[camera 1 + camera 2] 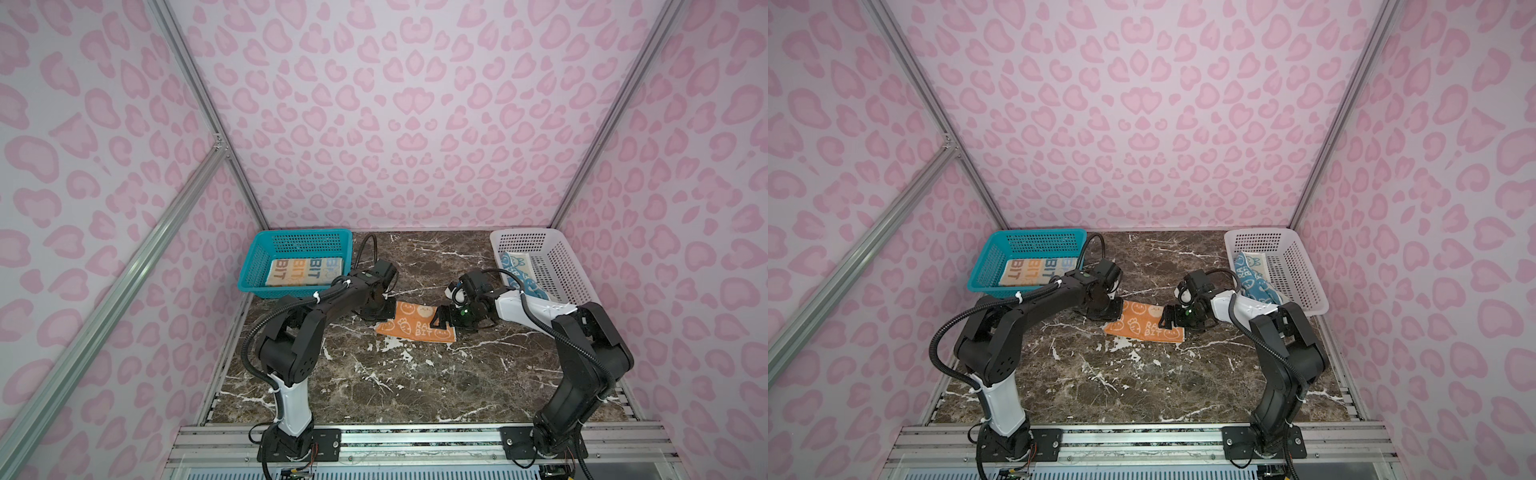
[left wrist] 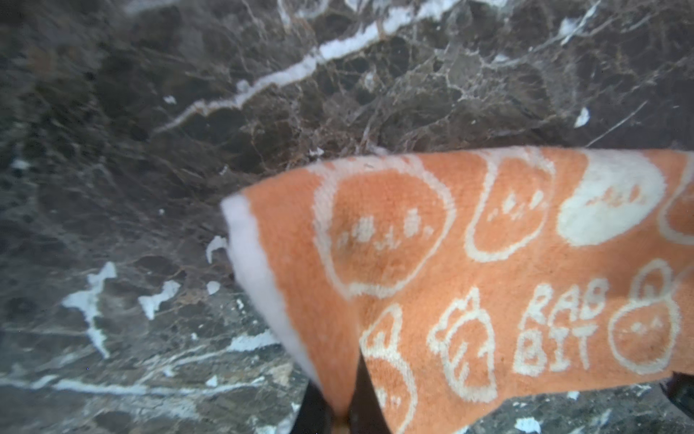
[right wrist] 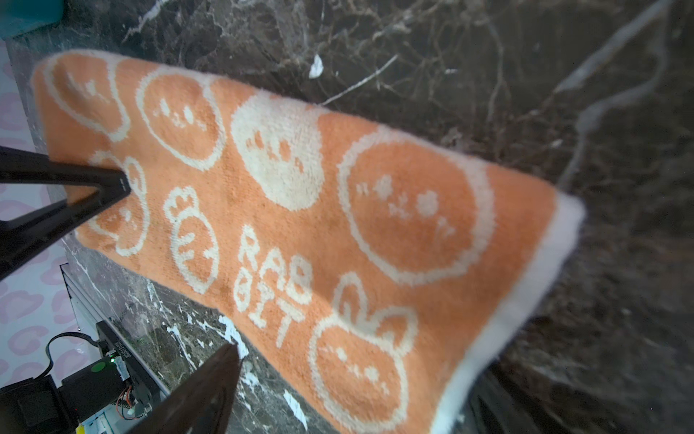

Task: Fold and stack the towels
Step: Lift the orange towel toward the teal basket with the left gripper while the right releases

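The orange towel [image 1: 409,322] [image 1: 1144,324], printed with rabbit faces and "RABBIT", lies folded into a long strip near the middle of the dark marble desk [image 1: 415,382], between the two arms. The left tool [image 1: 385,313] [image 1: 1116,312] is at the strip's left end with its jaws pressed together, pinching the white-bordered edge of the cloth. In the left wrist view the cloth [image 2: 488,282] disappears between the tool's two black fingers [image 2: 362,398].

The right tool [image 1: 441,323] [image 1: 1169,321] is over the strip's right end with its jaws spread wide and nothing held. In the right wrist view one finger [image 3: 109,188] is past the cloth's long edge and the other is past its white-bordered short end, both above bare marble. Whether either finger touches the cloth cannot be told.

The cream towel [image 1: 305,272] lies folded flat inside the teal basket [image 1: 252,266] at the back left. The blue towel [image 1: 515,270] lies rumpled inside the white basket [image 1: 557,266] at the back right, partly hidden by the right arm.
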Robot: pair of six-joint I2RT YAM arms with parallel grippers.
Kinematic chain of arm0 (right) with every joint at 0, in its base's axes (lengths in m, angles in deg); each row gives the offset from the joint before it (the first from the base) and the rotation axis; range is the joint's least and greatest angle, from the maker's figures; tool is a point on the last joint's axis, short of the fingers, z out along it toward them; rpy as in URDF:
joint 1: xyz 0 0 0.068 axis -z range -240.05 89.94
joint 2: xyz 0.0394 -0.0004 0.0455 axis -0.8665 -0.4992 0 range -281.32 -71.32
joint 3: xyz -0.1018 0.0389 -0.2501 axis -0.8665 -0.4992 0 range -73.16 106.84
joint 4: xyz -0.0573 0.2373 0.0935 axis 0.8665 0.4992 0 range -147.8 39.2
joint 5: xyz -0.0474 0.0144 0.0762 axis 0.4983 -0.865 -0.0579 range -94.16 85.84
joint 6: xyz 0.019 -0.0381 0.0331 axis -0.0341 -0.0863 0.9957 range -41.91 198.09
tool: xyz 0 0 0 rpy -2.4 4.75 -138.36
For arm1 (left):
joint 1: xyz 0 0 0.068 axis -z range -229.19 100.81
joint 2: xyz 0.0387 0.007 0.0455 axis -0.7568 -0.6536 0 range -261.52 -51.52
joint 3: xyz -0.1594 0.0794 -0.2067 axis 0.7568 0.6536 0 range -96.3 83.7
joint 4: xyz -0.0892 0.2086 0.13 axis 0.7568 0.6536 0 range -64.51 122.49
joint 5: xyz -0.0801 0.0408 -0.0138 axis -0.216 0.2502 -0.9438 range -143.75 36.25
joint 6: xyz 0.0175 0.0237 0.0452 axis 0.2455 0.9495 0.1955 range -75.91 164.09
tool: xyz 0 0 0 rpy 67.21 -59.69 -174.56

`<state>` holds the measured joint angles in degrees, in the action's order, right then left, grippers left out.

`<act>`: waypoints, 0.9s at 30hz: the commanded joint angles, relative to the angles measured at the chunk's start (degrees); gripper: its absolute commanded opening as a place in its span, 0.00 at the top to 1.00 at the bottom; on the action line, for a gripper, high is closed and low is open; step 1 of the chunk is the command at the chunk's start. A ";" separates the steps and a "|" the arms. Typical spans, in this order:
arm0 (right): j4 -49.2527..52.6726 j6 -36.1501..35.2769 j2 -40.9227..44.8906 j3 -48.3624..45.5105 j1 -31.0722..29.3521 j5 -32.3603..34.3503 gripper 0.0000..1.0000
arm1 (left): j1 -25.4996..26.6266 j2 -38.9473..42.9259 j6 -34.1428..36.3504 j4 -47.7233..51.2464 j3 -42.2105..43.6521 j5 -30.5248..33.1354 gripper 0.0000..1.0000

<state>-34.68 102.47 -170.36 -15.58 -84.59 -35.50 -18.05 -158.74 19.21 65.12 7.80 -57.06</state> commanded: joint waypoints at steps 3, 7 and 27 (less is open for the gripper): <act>2.08 -1.37 2.32 0.37 -0.05 2.39 0.03 | -0.43 0.80 4.00 7.83 -5.23 7.57 0.96; 3.02 -2.25 3.92 1.99 -0.07 3.67 0.02 | -1.13 -0.05 7.16 12.27 -9.20 10.23 0.96; 7.32 -4.51 -3.52 27.03 -4.82 7.58 0.02 | -9.67 -6.46 22.32 23.96 -37.01 24.04 0.96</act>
<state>-28.78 98.62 -171.89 9.10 -88.61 -29.51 -26.53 -164.20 38.38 87.61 -26.80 -34.55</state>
